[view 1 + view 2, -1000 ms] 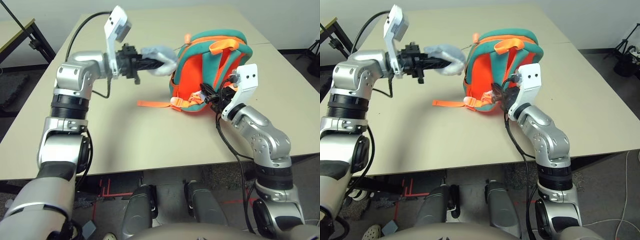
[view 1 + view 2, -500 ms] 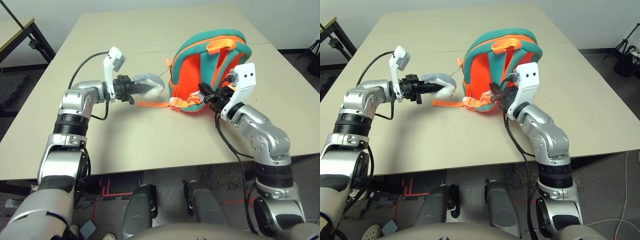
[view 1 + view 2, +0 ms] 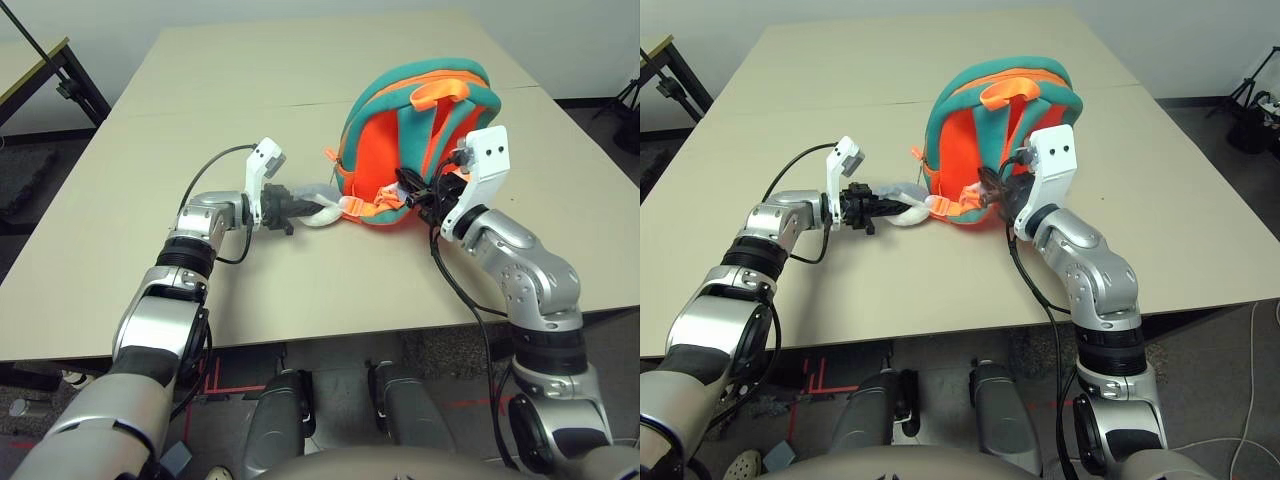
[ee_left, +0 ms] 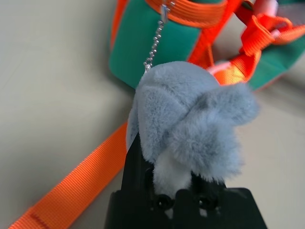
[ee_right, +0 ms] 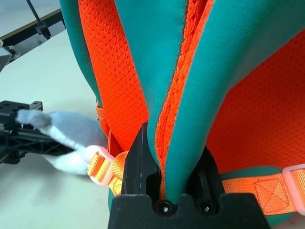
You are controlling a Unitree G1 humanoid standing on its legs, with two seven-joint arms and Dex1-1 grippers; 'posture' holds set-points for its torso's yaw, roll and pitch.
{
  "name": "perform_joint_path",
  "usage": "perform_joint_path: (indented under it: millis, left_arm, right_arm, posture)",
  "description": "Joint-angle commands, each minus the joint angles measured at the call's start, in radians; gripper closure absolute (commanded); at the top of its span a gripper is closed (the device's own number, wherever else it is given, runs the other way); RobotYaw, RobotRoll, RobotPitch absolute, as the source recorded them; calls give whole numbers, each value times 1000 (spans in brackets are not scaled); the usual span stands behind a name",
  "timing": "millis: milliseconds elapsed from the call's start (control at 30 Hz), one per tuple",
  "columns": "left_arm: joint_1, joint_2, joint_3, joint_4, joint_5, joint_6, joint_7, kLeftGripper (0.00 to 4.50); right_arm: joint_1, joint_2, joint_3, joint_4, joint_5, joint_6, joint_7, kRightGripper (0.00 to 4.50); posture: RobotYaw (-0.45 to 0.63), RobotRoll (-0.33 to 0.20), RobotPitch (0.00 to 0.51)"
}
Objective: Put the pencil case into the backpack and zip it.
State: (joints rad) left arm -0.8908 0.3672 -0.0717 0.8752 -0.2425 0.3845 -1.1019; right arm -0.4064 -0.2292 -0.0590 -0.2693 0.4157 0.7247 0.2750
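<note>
Backpack (image 3: 415,150) was pinned by your right gripper (image 5: 164,157) clamping its teal strap (image 5: 200,95), left gripper (image 4: 174,183) clamping the plush (image 4: 190,119), so you needed gentle pulls.

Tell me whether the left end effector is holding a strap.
No, the left end effector is clamped on the grey plush toy, not a strap.

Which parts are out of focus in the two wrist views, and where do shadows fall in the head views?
Left wrist view: the plush piece is sharp, the backpack behind soft. Right wrist view: the teal strap is sharp, the left end effector soft. Left eye view: soft shadows lie on the table under both arms.
</note>
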Motion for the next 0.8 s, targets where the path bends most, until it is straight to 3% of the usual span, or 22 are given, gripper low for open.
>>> perform_joint_path:
  millis: [33, 100, 200, 467, 567, 800]
  left_arm:
    - [-10, 5, 24, 15, 12, 12, 29, 4195]
    - [-14, 9, 36, -4, 7, 21, 34, 4196]
    - [1, 16, 43, -67, -7, 42, 21, 3146]
    - [35, 27, 59, -208, -29, 128, 24, 0]
    - [37, 25, 59, -219, -30, 135, 30, 0]
    - [34, 16, 56, -219, -31, 131, 35, 0]
  right_arm:
    - [15, -5, 11, 4, 3, 29, 5, 4295]
    - [13, -5, 13, 3, 4, 31, 6, 4295]
    - [6, -11, 16, -2, 14, 48, 15, 4295]
    - [2, -44, -16, -58, 91, 157, 49, 1257]
    - [3, -66, -39, -85, 128, 204, 62, 125]
    - [20, -158, -111, -161, 216, 305, 85, 52]
  posture:
    - [-152, 0, 116]
    - [-150, 0, 116]
    - [-149, 0, 118]
    - [-148, 0, 120]
    - [-152, 0, 123]
    - [-163, 0, 122]
